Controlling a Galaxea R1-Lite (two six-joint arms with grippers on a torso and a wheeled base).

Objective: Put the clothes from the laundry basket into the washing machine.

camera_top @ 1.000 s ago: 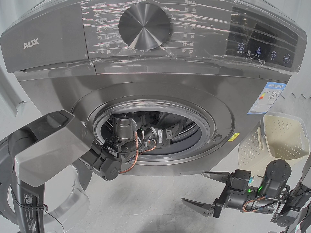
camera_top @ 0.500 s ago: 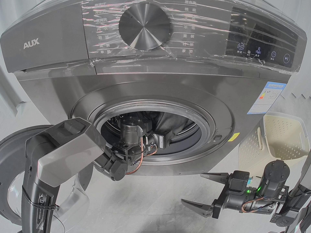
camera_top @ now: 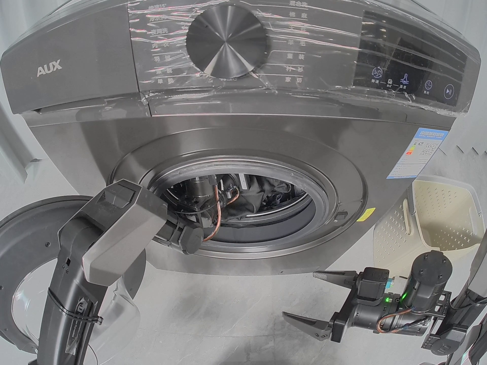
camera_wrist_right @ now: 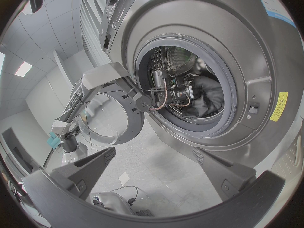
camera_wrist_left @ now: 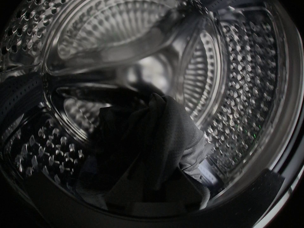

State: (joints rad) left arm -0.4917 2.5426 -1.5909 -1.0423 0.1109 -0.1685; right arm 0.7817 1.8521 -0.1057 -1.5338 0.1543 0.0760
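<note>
A dark garment (camera_wrist_left: 160,136) lies bunched inside the washing machine (camera_top: 264,128) at the left tool (camera_wrist_right: 191,93); its grip cannot be told. The right tool (camera_top: 302,296) is held wide, empty. Soft, light cloth is best pinched at a raised fold.

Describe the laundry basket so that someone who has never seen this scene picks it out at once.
Find the big grey front-loading washing machine. On the robot's right of it, close beside its lower front corner, stands the laundry basket. It is the one cream-coloured thing there, plastic with walls full of small holes, against the smooth grey metal next to it.
</note>
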